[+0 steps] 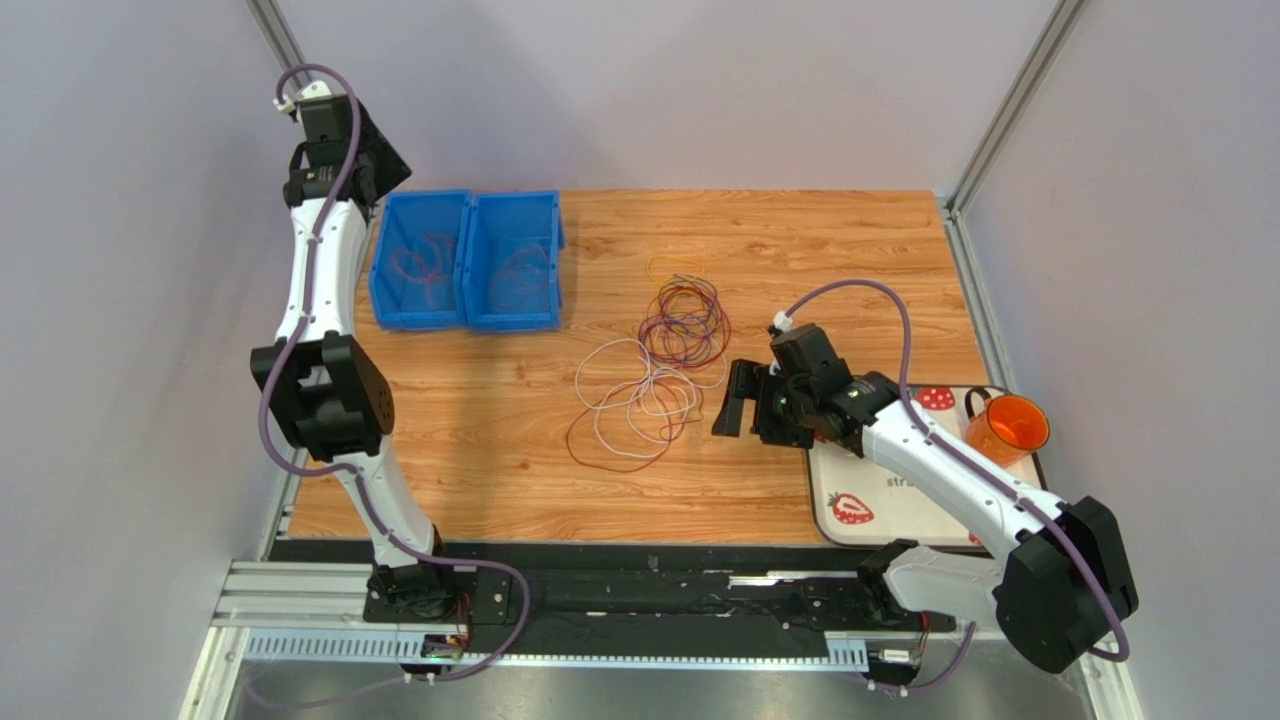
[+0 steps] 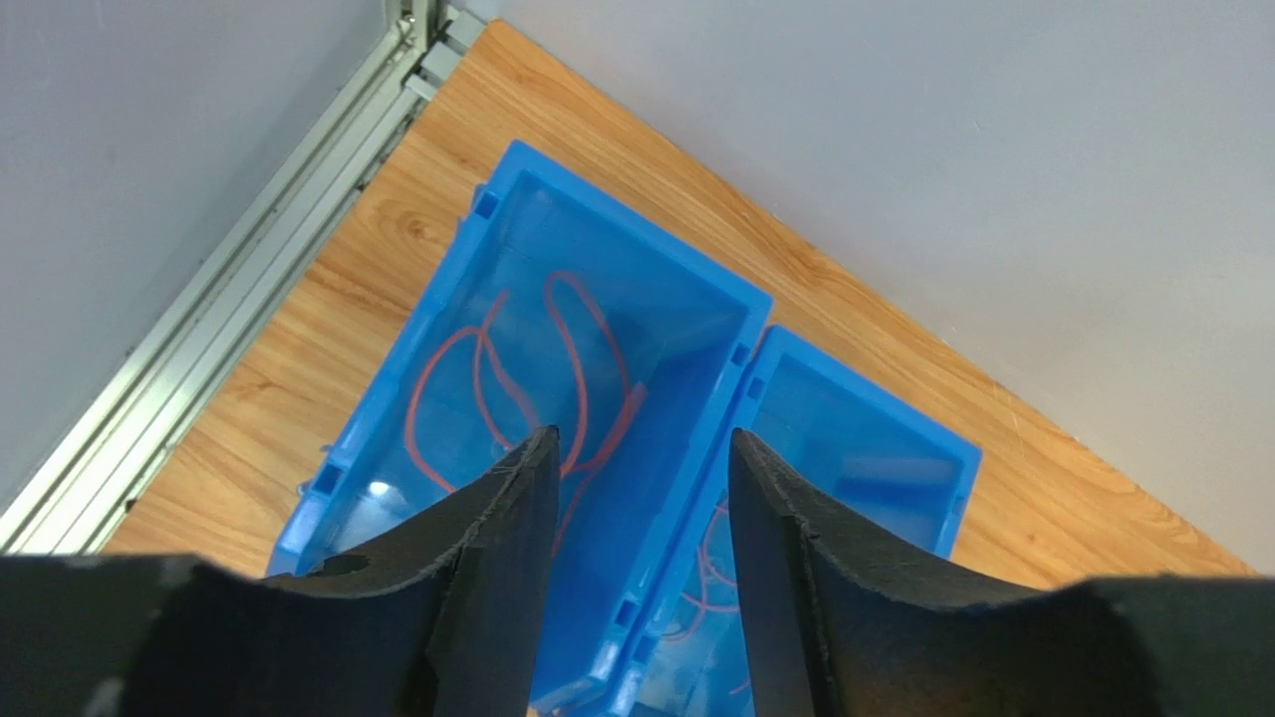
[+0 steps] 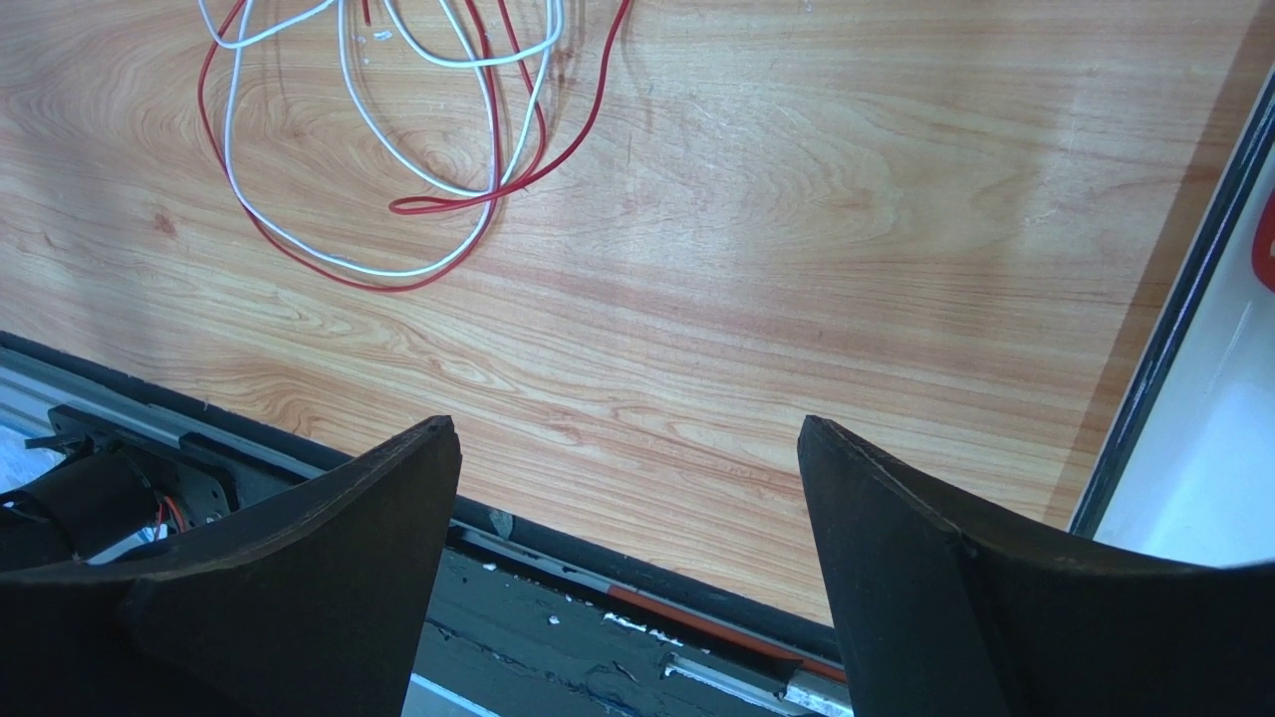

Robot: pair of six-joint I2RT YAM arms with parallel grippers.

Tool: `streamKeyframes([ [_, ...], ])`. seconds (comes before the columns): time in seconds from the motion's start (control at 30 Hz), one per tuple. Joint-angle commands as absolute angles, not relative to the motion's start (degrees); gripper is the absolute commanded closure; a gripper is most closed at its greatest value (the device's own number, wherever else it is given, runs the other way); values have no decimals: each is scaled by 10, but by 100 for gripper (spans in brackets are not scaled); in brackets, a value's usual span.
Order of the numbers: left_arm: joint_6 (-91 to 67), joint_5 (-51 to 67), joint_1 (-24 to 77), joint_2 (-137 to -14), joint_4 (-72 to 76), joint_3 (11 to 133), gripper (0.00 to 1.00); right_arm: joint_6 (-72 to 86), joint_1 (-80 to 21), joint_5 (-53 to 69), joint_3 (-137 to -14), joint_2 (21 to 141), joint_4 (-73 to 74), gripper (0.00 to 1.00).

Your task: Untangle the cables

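A tangle of thin cables point(image 1: 649, 378) lies mid-table: dark, purple and yellow loops at the back, white and red loops in front. White and red loops also show at the top left of the right wrist view point(image 3: 404, 179). More red loops point(image 2: 524, 374) lie inside two blue bins point(image 1: 466, 258). My left gripper point(image 2: 641, 456) is open and empty, raised above the bins point(image 2: 674, 493). My right gripper point(image 1: 732, 401) is open and empty, just right of the tangle, above bare wood; in its own wrist view point(image 3: 629, 448) nothing sits between the jaws.
A white mat with strawberry prints point(image 1: 902, 503) lies at the right front with an orange cup point(image 1: 1007, 429) on it. The table's front edge and a black rail point(image 3: 629, 598) run below my right gripper. Grey walls enclose the table.
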State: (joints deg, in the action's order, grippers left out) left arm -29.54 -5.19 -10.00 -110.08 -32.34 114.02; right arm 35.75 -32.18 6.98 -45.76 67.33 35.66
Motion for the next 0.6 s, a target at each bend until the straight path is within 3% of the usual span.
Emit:
streamKeyframes([
  [0.0,-298,-23,-103,-1084,-312,1136,44,352,-323,69,-462,673,333,12],
  [0.3,-262,-47,-42,-1005,-337,1104,44,358,-323,79,-466,679,323,12],
  [0.57,-204,-69,84,-883,-336,945,46,358,-323,83,-484,681,325,12],
])
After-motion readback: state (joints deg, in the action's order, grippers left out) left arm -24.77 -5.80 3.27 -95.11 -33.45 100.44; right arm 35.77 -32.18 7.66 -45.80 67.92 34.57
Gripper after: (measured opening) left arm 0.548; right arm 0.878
